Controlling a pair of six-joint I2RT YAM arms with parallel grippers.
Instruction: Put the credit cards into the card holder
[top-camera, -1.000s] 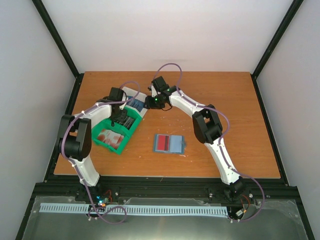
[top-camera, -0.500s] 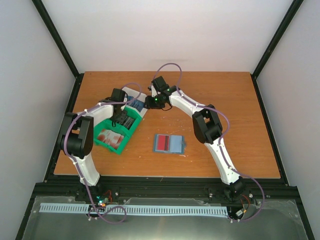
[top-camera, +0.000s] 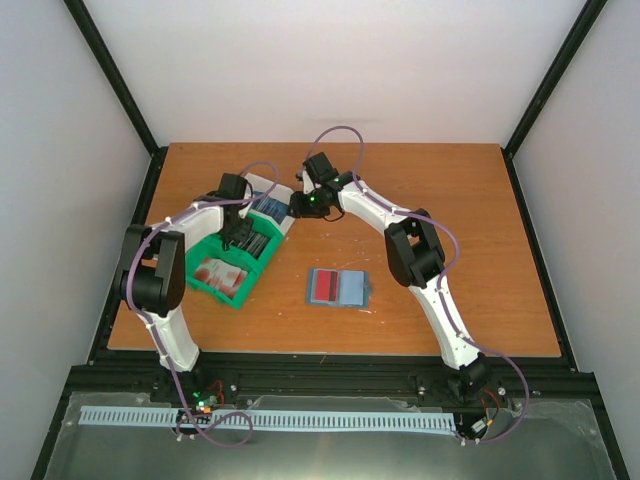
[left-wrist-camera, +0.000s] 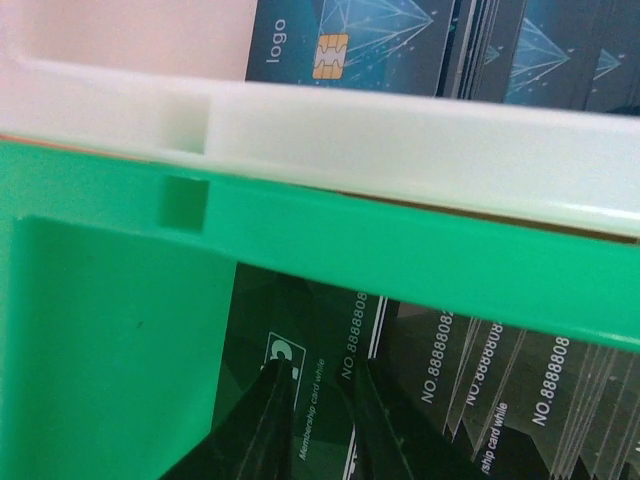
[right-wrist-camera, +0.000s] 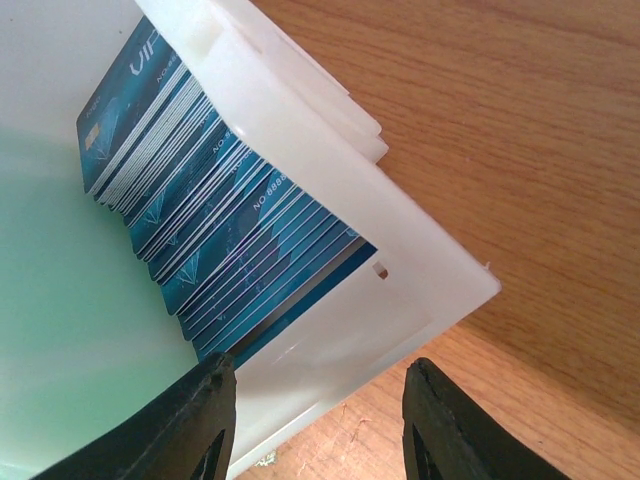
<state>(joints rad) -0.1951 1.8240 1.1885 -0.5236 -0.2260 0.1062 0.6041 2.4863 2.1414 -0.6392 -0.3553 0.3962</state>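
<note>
The card holder (top-camera: 340, 287) lies open on the table with a red card (top-camera: 325, 286) on its left half. A green bin (top-camera: 228, 262) holds red credit cards (top-camera: 220, 272) and a leaning row of dark credit cards (left-wrist-camera: 480, 370). My left gripper (top-camera: 238, 232) reaches down inside it. In the left wrist view that gripper (left-wrist-camera: 322, 372) stands open by a narrow gap, over the face of the front dark card (left-wrist-camera: 300, 340). My right gripper (right-wrist-camera: 320, 375) hangs open at the white bin's (right-wrist-camera: 340, 170) near corner, next to its blue credit cards (right-wrist-camera: 220, 210), holding nothing.
The white bin (top-camera: 272, 200) stands against the green bin's far side, and its rim (left-wrist-camera: 400, 140) crosses the left wrist view above the green rim (left-wrist-camera: 400, 260). Bare wooden table (top-camera: 450, 200) lies to the right of and behind the holder.
My left gripper's jaws have narrowed over the dark cards in the green bin. The right arm, the bins and the card holder have not moved.
</note>
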